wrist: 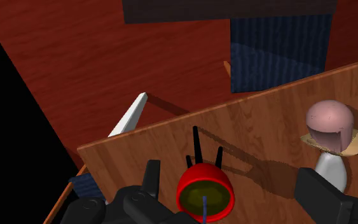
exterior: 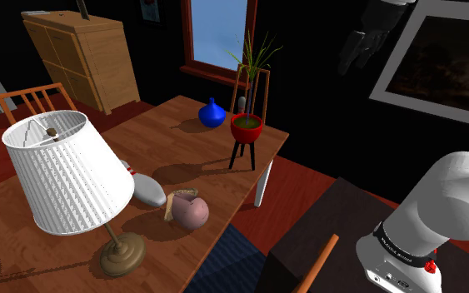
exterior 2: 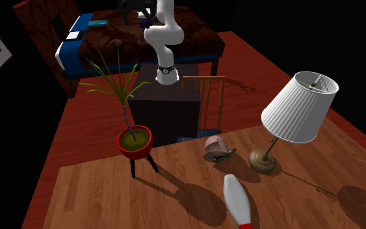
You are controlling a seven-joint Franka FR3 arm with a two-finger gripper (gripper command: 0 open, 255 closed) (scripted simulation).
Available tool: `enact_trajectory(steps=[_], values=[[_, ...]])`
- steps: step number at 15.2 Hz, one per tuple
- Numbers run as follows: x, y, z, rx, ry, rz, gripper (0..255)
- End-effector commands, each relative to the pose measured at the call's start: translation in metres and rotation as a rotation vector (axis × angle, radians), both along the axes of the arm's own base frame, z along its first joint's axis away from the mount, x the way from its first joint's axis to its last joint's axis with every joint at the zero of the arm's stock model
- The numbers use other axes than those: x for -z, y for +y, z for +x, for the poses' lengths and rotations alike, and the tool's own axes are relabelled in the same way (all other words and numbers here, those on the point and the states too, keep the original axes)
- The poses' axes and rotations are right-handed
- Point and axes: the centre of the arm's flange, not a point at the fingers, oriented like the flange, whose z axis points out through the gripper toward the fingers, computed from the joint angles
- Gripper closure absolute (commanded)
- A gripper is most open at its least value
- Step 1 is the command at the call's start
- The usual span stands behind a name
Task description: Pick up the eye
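Pink eye (exterior: 192, 211) on the table (exterior: 166, 133), claw (wrist: 228, 173) open wide.
We find the eye just beside the lamp (exterior: 70, 171) base, a white bowling pin (exterior: 145, 188) also near the lamp, the red plant pot (exterior: 246, 128) farther off; the claw hangs well away from the lamp, holding nothing.
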Motion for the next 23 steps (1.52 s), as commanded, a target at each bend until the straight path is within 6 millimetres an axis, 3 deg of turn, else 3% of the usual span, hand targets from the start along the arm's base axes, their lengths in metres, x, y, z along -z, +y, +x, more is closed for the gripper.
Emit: enact_trajectory(steps=[1,12,23], values=[[0.000,0.000,0.000,0.000,0.000,0.000,0],[0.098,0.097,0.056,0.259,0.070,0.031,0],[0.197,0.180,0.129,0.519,0.141,0.061,0]])
